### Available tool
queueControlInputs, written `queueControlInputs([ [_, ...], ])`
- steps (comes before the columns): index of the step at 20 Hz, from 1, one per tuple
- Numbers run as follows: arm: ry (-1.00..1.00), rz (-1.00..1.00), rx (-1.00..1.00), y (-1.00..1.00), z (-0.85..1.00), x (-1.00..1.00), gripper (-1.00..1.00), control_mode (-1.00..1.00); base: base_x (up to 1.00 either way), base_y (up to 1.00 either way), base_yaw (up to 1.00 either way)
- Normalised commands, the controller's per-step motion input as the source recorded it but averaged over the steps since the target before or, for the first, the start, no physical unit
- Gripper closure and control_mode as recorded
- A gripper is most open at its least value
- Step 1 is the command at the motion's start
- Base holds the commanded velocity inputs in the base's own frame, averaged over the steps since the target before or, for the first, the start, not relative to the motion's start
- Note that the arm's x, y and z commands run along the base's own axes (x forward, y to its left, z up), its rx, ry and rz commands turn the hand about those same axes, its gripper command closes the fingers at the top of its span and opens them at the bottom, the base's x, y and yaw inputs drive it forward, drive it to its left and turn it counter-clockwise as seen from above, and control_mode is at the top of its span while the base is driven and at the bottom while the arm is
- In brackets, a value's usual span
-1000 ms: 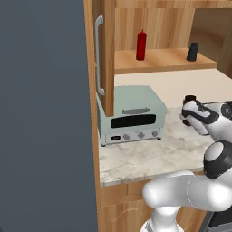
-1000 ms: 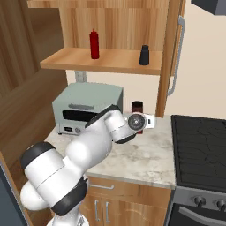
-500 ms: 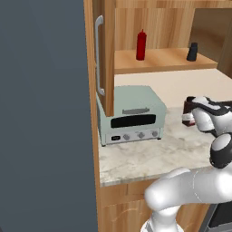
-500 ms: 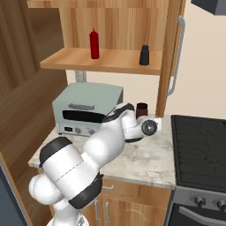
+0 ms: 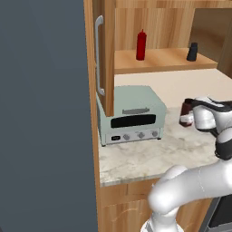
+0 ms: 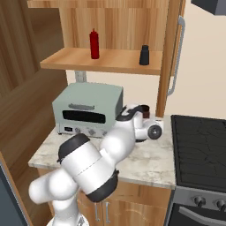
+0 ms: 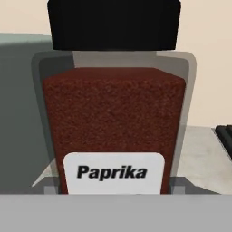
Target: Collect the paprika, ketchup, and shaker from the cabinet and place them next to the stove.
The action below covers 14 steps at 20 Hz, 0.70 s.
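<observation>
The paprika [image 7: 113, 118], a squarish jar of dark red powder with a black cap and a white label, stands upright close in front of the hand camera. My gripper [image 5: 191, 117] is shut on it low over the marbled counter [image 5: 149, 156], between the toaster oven and the stove [image 6: 198, 150]. Whether the paprika [image 6: 143, 109] touches the counter I cannot tell. The red ketchup [image 5: 141, 45] bottle and the small dark shaker [image 5: 193, 52] stand upright on the cabinet [image 5: 158, 61] shelf above, well apart from each other.
A pale green toaster oven [image 5: 131, 115] sits on the counter under the shelf. The open cabinet door with its grey bar handle [image 5: 97, 54] hangs over the oven's left side. A second door [image 6: 176, 53] hangs beside the stove. A dark wall stands at far left.
The arm has stretched out and carried the paprika a little toward the stove. The ketchup and shaker have not moved.
</observation>
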Motion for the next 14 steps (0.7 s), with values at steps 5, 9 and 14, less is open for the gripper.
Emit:
queueControlInputs([
  [5,-0.09,0.00,0.00,0.00,-0.28,0.35,1.00,-1.00,0.00,0.00,0.00],
  [9,-0.08,0.00,0.00,0.00,-0.30,0.35,1.00,-1.00,0.00,0.00,0.00],
  [14,-0.02,0.00,0.00,0.00,-0.19,0.23,1.00,-1.00,0.00,0.00,0.00],
])
